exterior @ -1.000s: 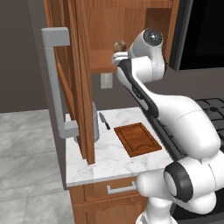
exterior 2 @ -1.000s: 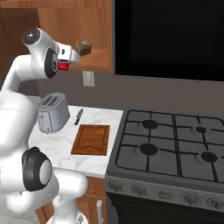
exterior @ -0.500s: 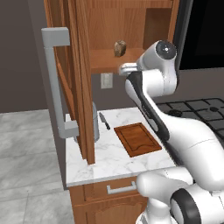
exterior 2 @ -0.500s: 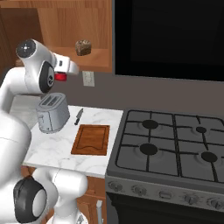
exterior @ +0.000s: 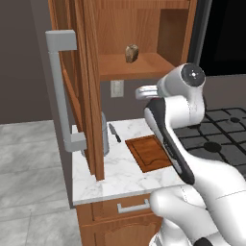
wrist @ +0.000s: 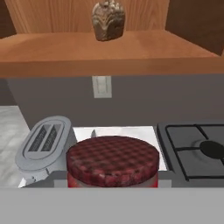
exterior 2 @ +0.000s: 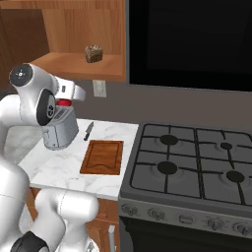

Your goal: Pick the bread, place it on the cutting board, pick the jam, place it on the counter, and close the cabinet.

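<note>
The claw (wrist: 112, 186) is closed around the jam (wrist: 113, 161), carrying it in the air above the counter (exterior 2: 64, 170) near the toaster (exterior 2: 59, 130), presumably to set it down. The bread (exterior: 131, 53) sits on the cabinet (exterior: 86, 72) shelf, the cutting board (exterior 2: 103, 156) bare.

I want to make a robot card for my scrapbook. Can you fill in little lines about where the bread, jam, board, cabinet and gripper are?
bread: on the cabinet shelf, not picked
jam: held in the gripper, up in the air above the toaster
board: flat on the counter, nothing on it
knife: on the counter between toaster and board
cabinet: door open
gripper: shut on jam
</note>
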